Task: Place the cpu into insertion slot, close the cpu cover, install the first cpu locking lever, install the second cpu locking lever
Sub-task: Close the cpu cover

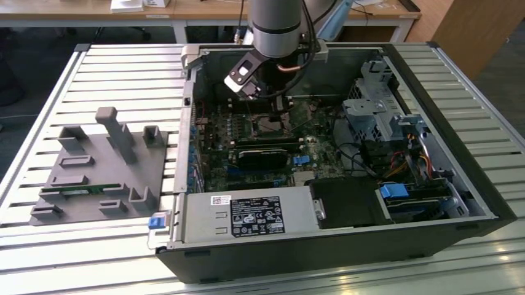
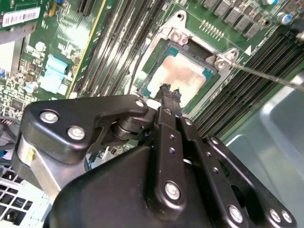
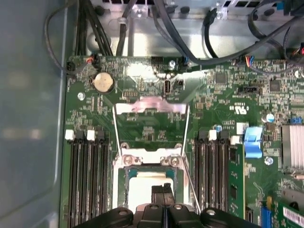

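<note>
The cpu [image 2: 183, 71], a flat square with a dull silver top, is seen lying in the socket [image 2: 176, 34], which is framed in bare grey metal with screw-headed corners. The gripper [image 2: 170, 90] is held directly over it. Its two black, bolted fingers are pressed together with nothing between them, and whether the chip is touched cannot be told.

In the first wrist view the cover [image 3: 149, 105], a thin shiny metal frame, is seen raised from its hinged edge, and the green board [image 3: 223, 104] is seen through its square opening. A thin wire lever [image 3: 191, 187] is seen slanting alongside the socket. Long black memory slots [image 3: 88, 180] are ranged on both sides.

In the exterior view the arm [image 1: 275, 24] is seen reaching into the open black case [image 1: 345, 258], which is laid on a ribbed table [image 1: 123, 74].
</note>
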You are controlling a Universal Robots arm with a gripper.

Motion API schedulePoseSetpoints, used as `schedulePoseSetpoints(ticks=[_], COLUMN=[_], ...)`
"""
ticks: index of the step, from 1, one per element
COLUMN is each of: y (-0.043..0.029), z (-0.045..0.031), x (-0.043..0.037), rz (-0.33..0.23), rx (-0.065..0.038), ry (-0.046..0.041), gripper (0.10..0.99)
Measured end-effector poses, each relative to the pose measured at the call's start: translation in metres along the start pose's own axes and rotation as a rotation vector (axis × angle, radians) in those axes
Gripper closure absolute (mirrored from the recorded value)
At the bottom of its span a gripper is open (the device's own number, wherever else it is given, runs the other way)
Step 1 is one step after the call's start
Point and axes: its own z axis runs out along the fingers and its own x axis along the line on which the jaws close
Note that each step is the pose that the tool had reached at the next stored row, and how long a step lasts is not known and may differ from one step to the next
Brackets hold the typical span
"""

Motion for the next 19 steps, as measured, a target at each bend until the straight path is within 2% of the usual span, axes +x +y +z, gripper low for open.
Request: schedulePoseSetpoints(ticks=[4, 11, 17, 19], y=[0.0015, 0.0028, 0.0130, 0.0142], z=[-0.0007, -0.0088, -0.0082, -0.0097], x=[-0.0001, 0.0000, 0.0000, 0.0000], rz=[0.000, 0.000, 0.000, 0.000], rx=[0.001, 0.002, 0.010, 0.012], ry=[-0.0003, 0.0000, -0.0001, -0.0003], gripper=[0.980, 0.980, 0.980, 0.980])
